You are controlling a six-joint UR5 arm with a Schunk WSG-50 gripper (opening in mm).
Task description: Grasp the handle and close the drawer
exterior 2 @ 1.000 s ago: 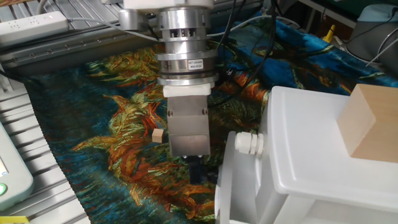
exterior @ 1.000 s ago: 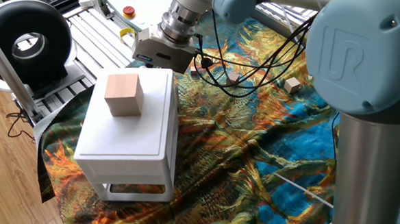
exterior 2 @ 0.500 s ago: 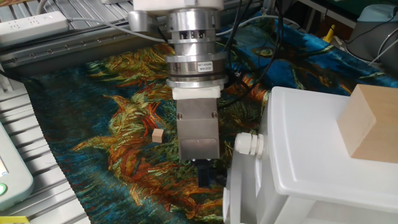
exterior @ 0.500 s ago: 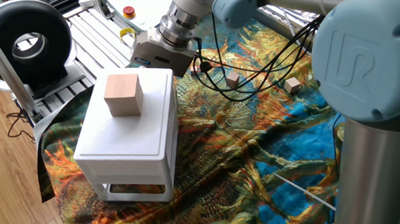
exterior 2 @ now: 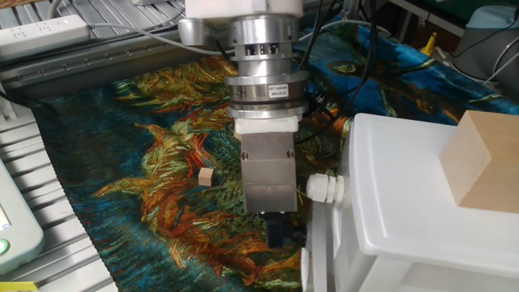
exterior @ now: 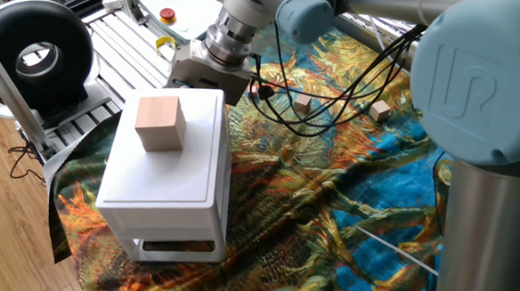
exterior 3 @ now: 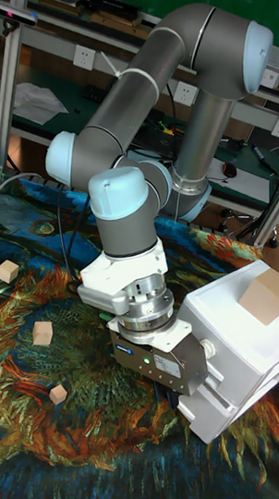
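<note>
The small boxy white plastic cabinet (exterior: 168,168) with rounded edges stands at about 9 o'clock on the painted blue-and-orange cloth (exterior: 335,213) in one fixed view, its long axis running from 6 o'clock up to 12 o'clock. A tan wooden cube (exterior: 161,122) sits on its flat top. The glossy white drawer (exterior 2: 318,251) faces the 12 o'clock end of the cabinet in that view, towards the arm; in the other fixed view its front edge shows at 6 o'clock, nearly flush with the cabinet body. The narrow pale handle is hidden behind the tool in every view, so which way it points cannot be told.

The grey metal two-finger gripper (exterior 2: 278,233) hangs nose-down just beside the drawer face, at 9 o'clock of a white ribbed knob (exterior 2: 326,189) on the cabinet's end wall. Only one dark fingertip (exterior 2: 276,229) peeks below the tool body, so whether the closed jaws are pinched on anything cannot be told.

Three small tan wooden blocks (exterior 3: 42,332) lie well apart on the cloth in the tall fixed view, at 8 to 9 o'clock of the gripper
</note>
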